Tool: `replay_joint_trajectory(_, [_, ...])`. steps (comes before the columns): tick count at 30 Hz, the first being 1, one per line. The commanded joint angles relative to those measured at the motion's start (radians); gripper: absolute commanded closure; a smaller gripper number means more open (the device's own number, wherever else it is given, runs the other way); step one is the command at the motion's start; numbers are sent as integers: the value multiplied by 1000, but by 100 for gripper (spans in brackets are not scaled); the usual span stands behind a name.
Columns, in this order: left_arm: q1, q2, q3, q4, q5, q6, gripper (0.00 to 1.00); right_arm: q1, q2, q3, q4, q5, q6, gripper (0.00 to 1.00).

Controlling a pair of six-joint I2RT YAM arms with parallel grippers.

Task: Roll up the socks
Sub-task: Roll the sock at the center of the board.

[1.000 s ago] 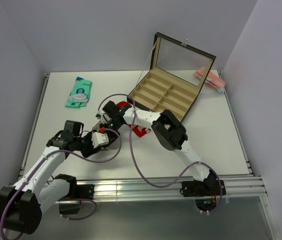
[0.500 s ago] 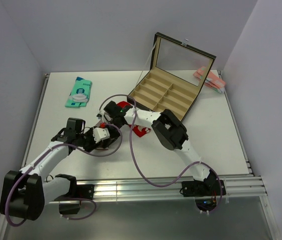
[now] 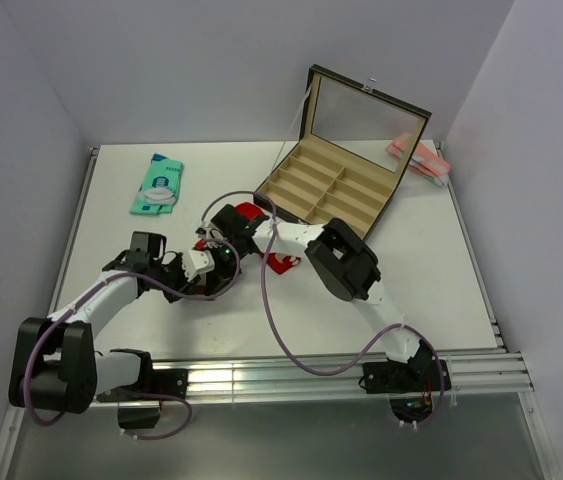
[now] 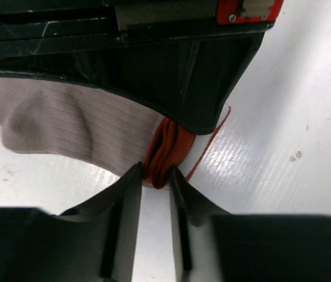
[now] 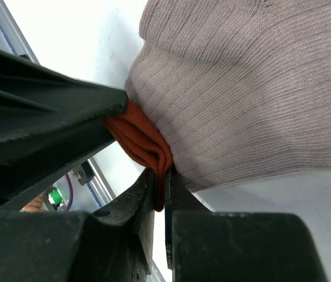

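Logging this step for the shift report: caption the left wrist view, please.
Left gripper straddles the bunched red sock edge, grey ribbed fabric beside it, on the white table.

Left arm (image 3: 101,300) and right arm (image 3: 291,237): white tubes, chunky black joints, a purple cable (image 3: 266,310) off each. Right gripper (image 5: 160,194) is black, with a screwed-on red plate (image 4: 248,9) at 1 o'clock in the left wrist view.
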Motion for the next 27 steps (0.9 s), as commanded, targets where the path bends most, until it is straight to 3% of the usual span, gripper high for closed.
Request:
replay_joint_trajectory(1, [4, 38, 65, -53, 47, 2, 71, 10, 9, -66, 7, 114, -3, 100])
replay_joint_trajectory(9, [7, 110, 100, -108, 54, 1, 91, 13, -56, -174, 135, 153, 66, 98])
replay_joint_trajectory(12, [8, 130, 115, -131, 64, -1, 99, 13, -90, -227, 206, 173, 111, 90])
replay_joint_trajectory(17, [11, 161, 122, -137, 64, -7, 100, 14, -166, -361, 346, 232, 200, 68])
replay_joint_trajectory(23, [33, 204, 149, -176, 67, 10, 100, 14, -317, -559, 542, 354, 269, 57])
replay_joint_trajectory(27, [50, 239, 178, -212, 73, 27, 100, 21, -436, -697, 692, 445, 301, 56])
